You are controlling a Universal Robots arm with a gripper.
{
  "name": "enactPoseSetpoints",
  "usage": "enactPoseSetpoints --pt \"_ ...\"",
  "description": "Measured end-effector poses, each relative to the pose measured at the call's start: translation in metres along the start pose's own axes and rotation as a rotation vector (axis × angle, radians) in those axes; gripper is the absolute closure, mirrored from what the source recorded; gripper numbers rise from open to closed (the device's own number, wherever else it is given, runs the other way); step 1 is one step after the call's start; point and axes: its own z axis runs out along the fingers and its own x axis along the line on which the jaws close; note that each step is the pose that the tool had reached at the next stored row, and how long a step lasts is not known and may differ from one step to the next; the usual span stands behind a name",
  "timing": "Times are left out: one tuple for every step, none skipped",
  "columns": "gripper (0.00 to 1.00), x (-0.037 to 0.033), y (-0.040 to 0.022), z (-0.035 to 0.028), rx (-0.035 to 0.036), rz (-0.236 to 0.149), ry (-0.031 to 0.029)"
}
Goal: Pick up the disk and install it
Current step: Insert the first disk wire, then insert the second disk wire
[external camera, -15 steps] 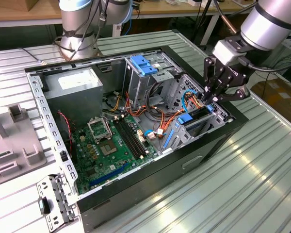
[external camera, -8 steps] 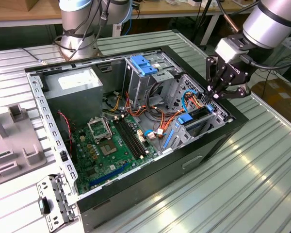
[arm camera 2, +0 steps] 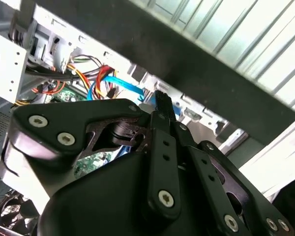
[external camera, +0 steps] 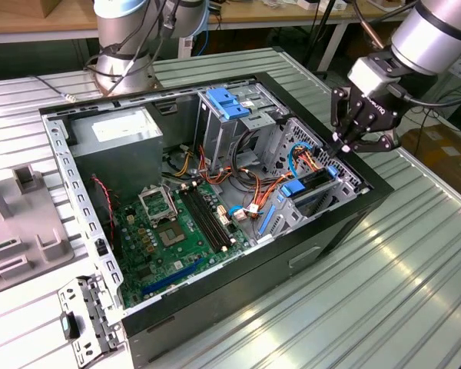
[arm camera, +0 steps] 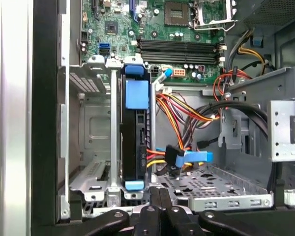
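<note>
**Disk seated on edge in the drive bay, gripper poised over it**

Ribbed metal tabletop (external camera: 384,284) carries everything we see in the exterior view. At that view's left, a grey plastic fixture (external camera: 19,223) sits beside the open computer case (external camera: 246,284). Moving right inside the case, we pass the grey power-supply box (external camera: 115,142), the green motherboard (external camera: 169,234), then the light-blue latch (external camera: 227,104) atop the metal cage.

Further right lies the drive bay, and there the disk (arm camera: 135,142) stands on edge in its slot between the metal walls — blue rails at both ends in the first wrist view, orange and red cables (arm camera: 179,115) just beside it.

At the far right, the gripper (external camera: 344,146) hangs over the case's edge above that bay, its fingers drawn together and holding nothing we can make out.
</note>
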Motion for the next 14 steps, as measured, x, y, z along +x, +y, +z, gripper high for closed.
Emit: enactPoseSetpoints --pt "0.89 -0.0001 -0.0016 -0.0003 -0.0011 0.0 -0.0042" --pt "0.89 -0.0002 -0.0025 -0.0013 -0.0018 0.0 -0.0107" --pt "0.89 -0.0003 -0.0024 -0.0029 -0.0019 0.0 -0.0137" --pt "0.89 -0.0004 -0.0024 -0.0029 -0.0019 0.0 -0.0141" --pt "0.89 -0.0004 -0.0024 -0.0029 -0.0019 0.0 -0.0141" --pt "0.89 -0.0004 -0.0024 -0.0029 -0.0019 0.0 -0.0141" --pt "0.89 -0.0004 -0.0024 -0.003 -0.0019 0.0 -0.014" --pt "0.89 -0.0004 -0.0025 -0.003 -0.0019 0.0 -0.0139" --pt "0.89 -0.0004 -0.0024 -0.003 -0.0019 0.0 -0.0139" --pt "0.89 -0.0004 -0.0024 -0.003 -0.0019 0.0 -0.014" --pt "0.89 -0.0004 -0.0014 -0.0031 -0.0018 0.0 -0.0138" --pt "0.89 -0.0003 0.0011 -0.0029 -0.0017 0.0 -0.0138" --pt "0.89 -0.0003 0.0027 -0.0028 -0.0013 0.0 -0.014" --pt "0.89 -0.0003 0.0042 -0.0028 -0.0004 -0.001 -0.014"
